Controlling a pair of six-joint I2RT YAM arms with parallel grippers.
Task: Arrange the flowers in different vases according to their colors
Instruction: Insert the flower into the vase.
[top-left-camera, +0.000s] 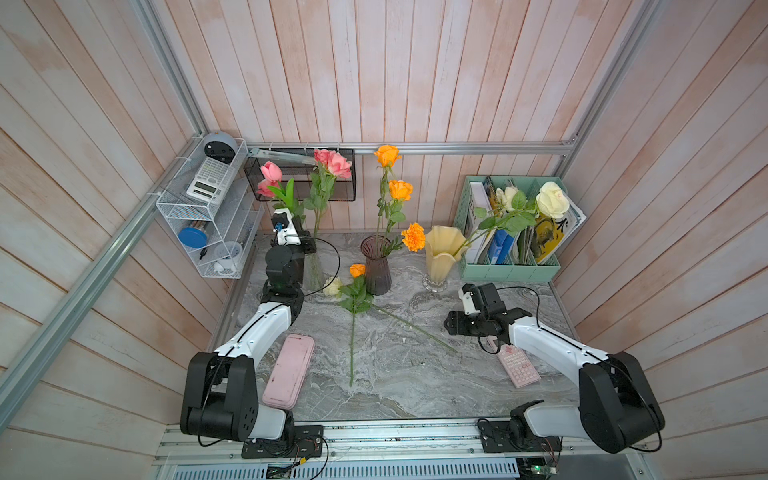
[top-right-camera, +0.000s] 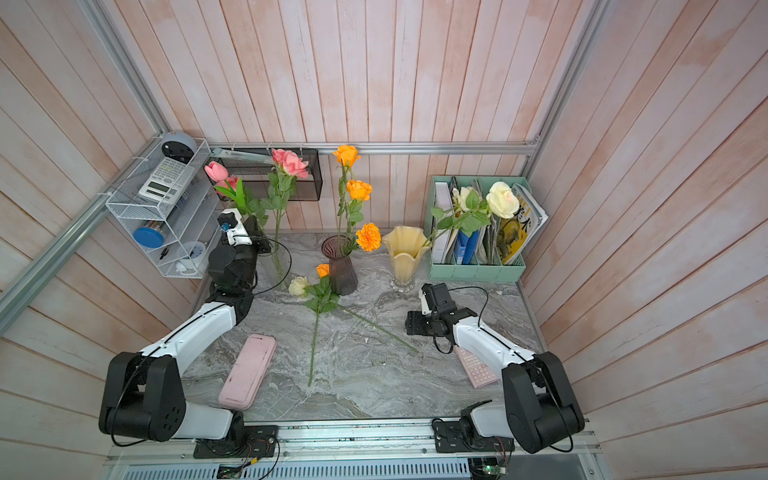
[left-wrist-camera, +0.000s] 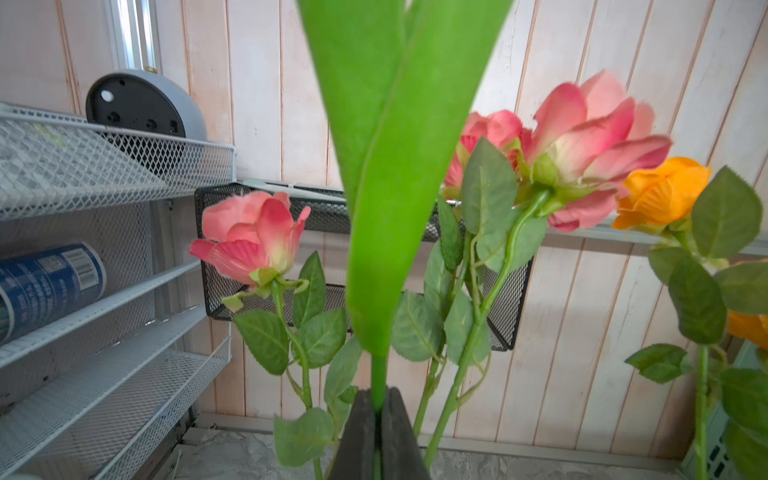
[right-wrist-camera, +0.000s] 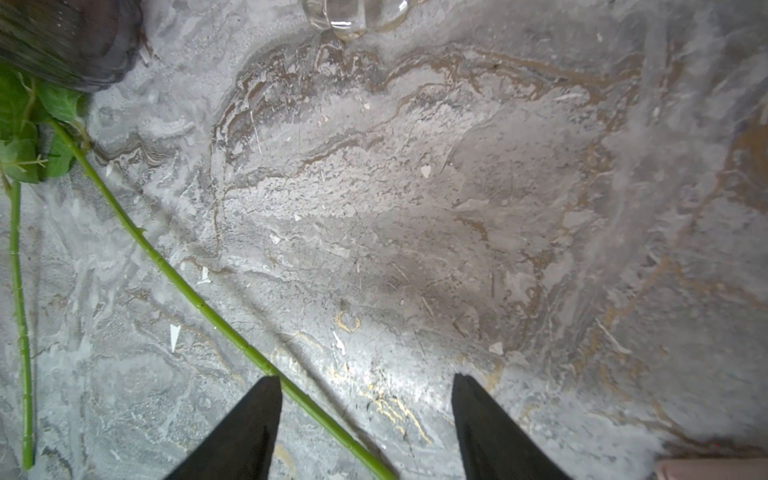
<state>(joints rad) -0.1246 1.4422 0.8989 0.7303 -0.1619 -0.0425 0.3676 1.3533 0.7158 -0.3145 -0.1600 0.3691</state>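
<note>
Here, in both top views, three vases are seen in a row toward the back of the counter (top-left-camera: 399, 374). The clear vase (top-left-camera: 314, 270) holds the pink roses (top-left-camera: 334, 162). The purple vase (top-left-camera: 376, 266) holds the orange roses (top-left-camera: 387, 155) and the marigold (top-left-camera: 413, 237). The yellow vase (top-left-camera: 442, 253) holds the cream roses (top-left-camera: 552, 199), which lean over the mint file holder (top-left-camera: 511, 272). A loose orange rose (top-right-camera: 322, 270) and a loose cream rose (top-right-camera: 298, 286) lie in front of the purple vase, their stems crossed. The pink tulip (top-left-camera: 271, 171) is held up by the left jaws just beside the clear vase. The right jaws hang low over the counter near the end of the slanting stem (top-left-camera: 415, 330).

In the left wrist view, the left jaws are seen clamped together on the tulip's green stem. Its broad leaf (left-wrist-camera: 395, 166) fills the middle, with the black mesh basket (left-wrist-camera: 328, 212) behind.

In the right wrist view, the right jaws are seen apart above the counter. The slanting stem runs just beside one fingertip (right-wrist-camera: 249, 424) and on between the jaws; whether it is touched cannot be told.
</note>
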